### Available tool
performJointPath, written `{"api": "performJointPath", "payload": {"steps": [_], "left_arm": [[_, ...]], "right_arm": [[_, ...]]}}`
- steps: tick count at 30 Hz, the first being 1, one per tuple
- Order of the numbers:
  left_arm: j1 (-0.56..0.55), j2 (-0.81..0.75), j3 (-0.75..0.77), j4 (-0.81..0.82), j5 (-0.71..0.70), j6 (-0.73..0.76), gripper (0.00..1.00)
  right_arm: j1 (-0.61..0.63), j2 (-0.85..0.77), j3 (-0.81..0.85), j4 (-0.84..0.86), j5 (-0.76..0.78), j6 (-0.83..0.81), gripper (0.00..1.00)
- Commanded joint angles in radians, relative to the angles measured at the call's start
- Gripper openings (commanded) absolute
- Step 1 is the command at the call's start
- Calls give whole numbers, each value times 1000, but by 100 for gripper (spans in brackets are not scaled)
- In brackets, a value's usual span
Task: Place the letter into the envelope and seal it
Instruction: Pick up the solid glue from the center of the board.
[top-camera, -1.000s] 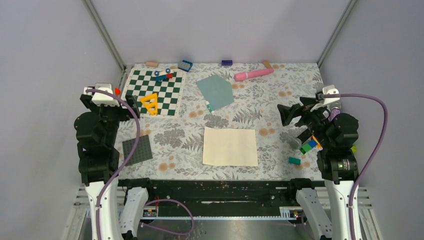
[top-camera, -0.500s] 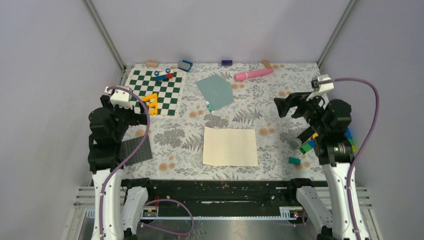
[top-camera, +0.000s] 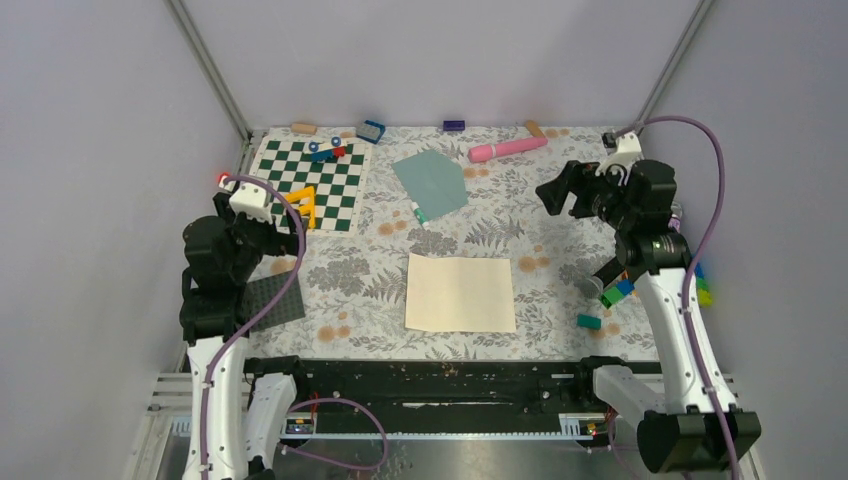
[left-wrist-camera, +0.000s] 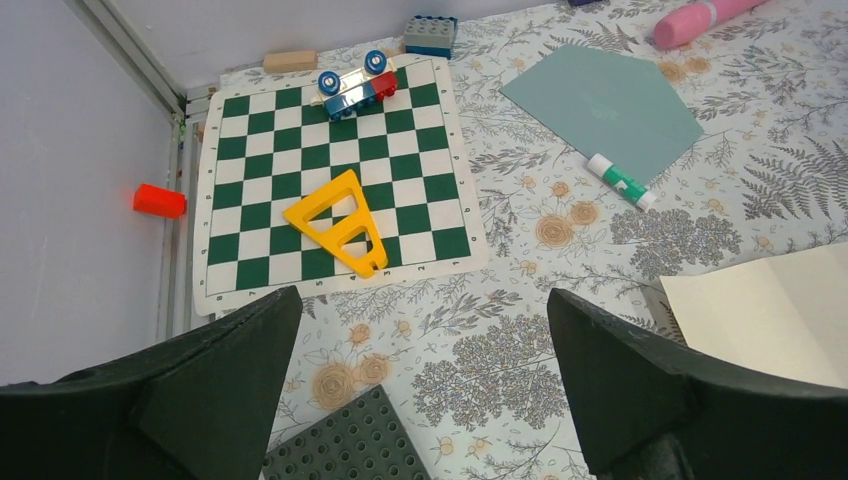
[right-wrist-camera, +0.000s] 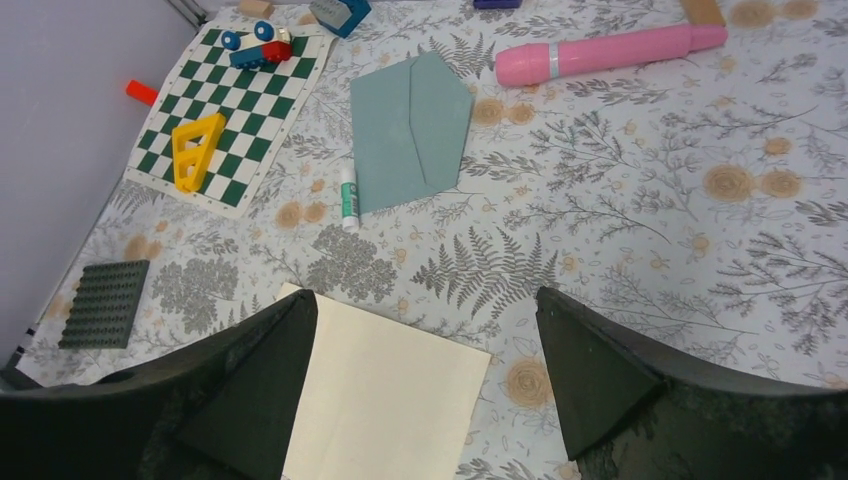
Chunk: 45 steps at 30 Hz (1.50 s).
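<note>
The cream letter (top-camera: 461, 293) lies flat on the floral cloth near the front centre; it also shows in the right wrist view (right-wrist-camera: 385, 400) and at the edge of the left wrist view (left-wrist-camera: 770, 310). The grey-teal envelope (top-camera: 432, 182) lies flat behind it with its flap open, also seen in the left wrist view (left-wrist-camera: 605, 108) and the right wrist view (right-wrist-camera: 410, 130). My left gripper (top-camera: 285, 232) is open and empty, raised over the left side. My right gripper (top-camera: 556, 194) is open and empty, raised over the right side.
A glue stick (top-camera: 419, 213) lies by the envelope's near edge. A chequered board (top-camera: 311, 182) with a yellow triangle (top-camera: 300, 207) and a toy car is at back left. A dark studded plate (top-camera: 274, 298), a pink cylinder (top-camera: 507, 149) and coloured bricks (top-camera: 618, 290) lie around.
Both arms have lowered and swung inward. The right gripper moved down and toward the back; the left gripper moved right toward the chequered board. Letter and envelope have not moved.
</note>
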Motion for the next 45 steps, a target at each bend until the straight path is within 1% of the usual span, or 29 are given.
{"api": "performJointPath", "payload": {"steps": [1, 3, 8, 11, 16, 19, 20, 23, 26, 29, 33, 35, 39, 43, 45], "left_arm": [[5, -11, -12, 51, 41, -2, 99], [5, -8, -11, 51, 41, -1, 99], [5, -3, -14, 51, 29, 2, 99], [11, -7, -19, 51, 39, 3, 99], [24, -9, -24, 51, 98, 1, 99], [28, -5, -26, 51, 107, 3, 99], [30, -4, -26, 51, 108, 3, 99], [36, -4, -29, 51, 110, 4, 99], [43, -5, -31, 51, 116, 6, 99], [47, -2, -31, 51, 121, 6, 99], [51, 7, -30, 51, 130, 6, 99], [52, 11, -28, 50, 125, 5, 99], [54, 20, -15, 33, 129, 7, 99], [55, 38, -5, 25, 131, 6, 99], [55, 43, -2, 22, 134, 6, 99]], "right_arm": [[36, 107, 105, -18, -58, 43, 86], [87, 165, 145, -42, -31, 9, 84], [288, 333, 239, -80, 165, -138, 83], [376, 458, 316, -75, 216, -184, 83], [502, 688, 494, -78, 316, -228, 80], [570, 823, 634, -107, 395, -250, 78], [588, 867, 676, -119, 399, -255, 77], [629, 989, 804, -166, 444, -250, 75], [657, 1121, 945, -255, 447, -226, 72], [662, 1266, 1096, -383, 427, -197, 68], [663, 1401, 1263, -493, 450, -179, 64], [664, 1433, 1290, -514, 449, -178, 63], [663, 1462, 1291, -522, 427, -166, 60], [664, 1494, 1304, -563, 421, -156, 60], [663, 1512, 1313, -582, 421, -125, 60]]}}
